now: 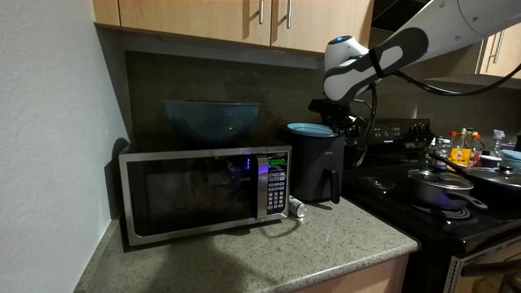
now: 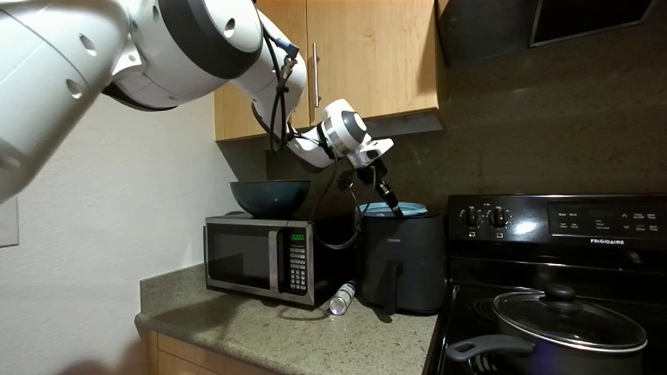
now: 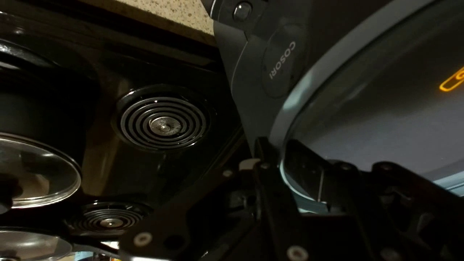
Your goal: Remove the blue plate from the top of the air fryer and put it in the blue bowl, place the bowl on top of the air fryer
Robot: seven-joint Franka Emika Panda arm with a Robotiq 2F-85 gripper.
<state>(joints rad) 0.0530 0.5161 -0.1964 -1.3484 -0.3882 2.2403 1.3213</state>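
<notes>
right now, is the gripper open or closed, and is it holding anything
Gripper: partly open, holding the blue plate by its rim.

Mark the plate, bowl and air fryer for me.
Plate (image 1: 310, 130): in an exterior view, its middle.
Bowl (image 1: 213, 121): in an exterior view, its outer wall.
Air fryer (image 2: 415, 263): in an exterior view, its front.

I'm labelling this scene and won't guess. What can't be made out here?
Blue bowl: inside bottom hidden by its wall, both exterior views.
Can: far end hidden by the microwave in an exterior view; print too small in both.
Blue plate: cut off by the wrist view's top and right edges.
Orange mark, same view: cut off by the right edge.
End effector: gripping the plate's rim or only straddling it, lost in wrist-view shadow.
</notes>
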